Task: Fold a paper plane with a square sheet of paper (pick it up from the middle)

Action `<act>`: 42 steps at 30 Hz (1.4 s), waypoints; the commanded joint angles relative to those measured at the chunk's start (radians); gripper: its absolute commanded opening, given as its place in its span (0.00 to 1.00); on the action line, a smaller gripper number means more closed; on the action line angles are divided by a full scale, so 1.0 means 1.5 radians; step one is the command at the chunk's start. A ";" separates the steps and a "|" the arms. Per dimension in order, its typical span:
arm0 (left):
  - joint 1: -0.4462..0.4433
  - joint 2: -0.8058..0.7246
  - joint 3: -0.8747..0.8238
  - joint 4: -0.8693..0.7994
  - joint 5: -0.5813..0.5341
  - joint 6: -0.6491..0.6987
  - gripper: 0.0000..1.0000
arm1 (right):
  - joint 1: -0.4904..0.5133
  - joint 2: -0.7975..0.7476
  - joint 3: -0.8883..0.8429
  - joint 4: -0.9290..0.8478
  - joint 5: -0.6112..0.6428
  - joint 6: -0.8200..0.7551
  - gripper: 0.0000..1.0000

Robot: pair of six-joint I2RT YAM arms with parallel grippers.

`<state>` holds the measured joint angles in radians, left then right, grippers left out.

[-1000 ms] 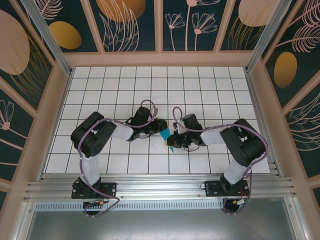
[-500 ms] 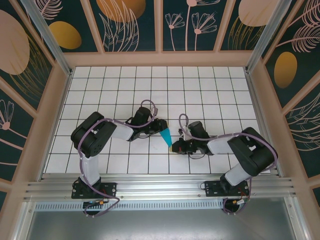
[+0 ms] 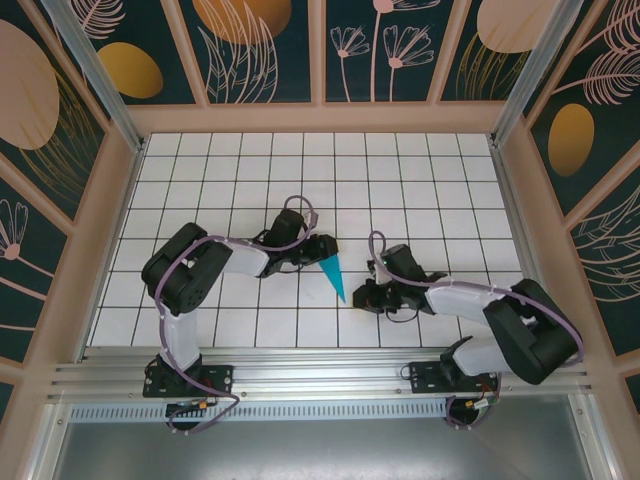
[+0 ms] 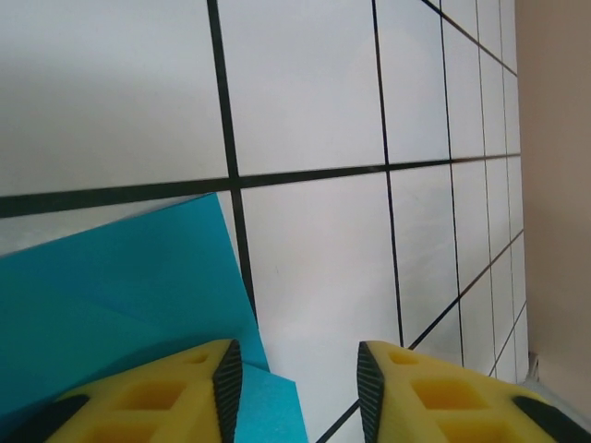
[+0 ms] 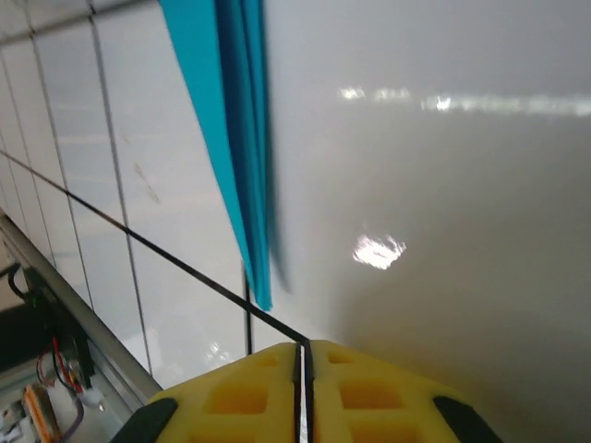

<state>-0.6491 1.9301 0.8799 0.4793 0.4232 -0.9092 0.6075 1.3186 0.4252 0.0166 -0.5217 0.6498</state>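
Centrally, paper plane [image 3: 333,277] on tiled table [image 3: 400,180]

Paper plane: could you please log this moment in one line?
slim teal paper plane: unheld on tiled table | left gripper: open | right gripper: shut, near tip

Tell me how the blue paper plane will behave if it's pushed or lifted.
The paper plane looks thin and light, so a push would probably slide it across the glossy table. Its layered folds likely stiffen it lengthwise, but the narrow tip could bend easily.
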 commanded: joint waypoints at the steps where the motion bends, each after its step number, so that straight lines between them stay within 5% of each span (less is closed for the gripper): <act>1: 0.002 -0.063 0.036 -0.098 -0.049 0.043 0.48 | -0.006 -0.052 0.060 -0.057 0.113 -0.026 0.22; 11: -0.010 -0.195 0.104 -0.442 -0.353 0.006 0.71 | -0.025 -0.114 0.059 0.028 0.346 -0.003 0.41; 17: -0.067 -0.123 0.181 -0.545 -0.405 -0.010 0.74 | -0.070 -0.094 0.046 0.079 0.285 0.043 0.59; 26: -0.113 0.013 0.315 -0.648 -0.437 -0.026 0.77 | -0.073 -0.081 0.042 0.080 0.266 0.040 0.64; 32: -0.114 -0.001 0.292 -0.644 -0.434 -0.028 0.69 | -0.072 -0.055 0.037 0.088 0.235 0.045 0.64; 42: -0.114 -0.087 0.154 -0.564 -0.415 -0.054 0.37 | -0.059 0.026 0.060 0.165 0.112 0.033 0.56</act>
<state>-0.8204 1.8454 1.1496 -0.3965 -0.1921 -0.9676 0.5068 1.3407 0.4946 0.1970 -0.2775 0.7128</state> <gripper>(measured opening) 0.372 0.567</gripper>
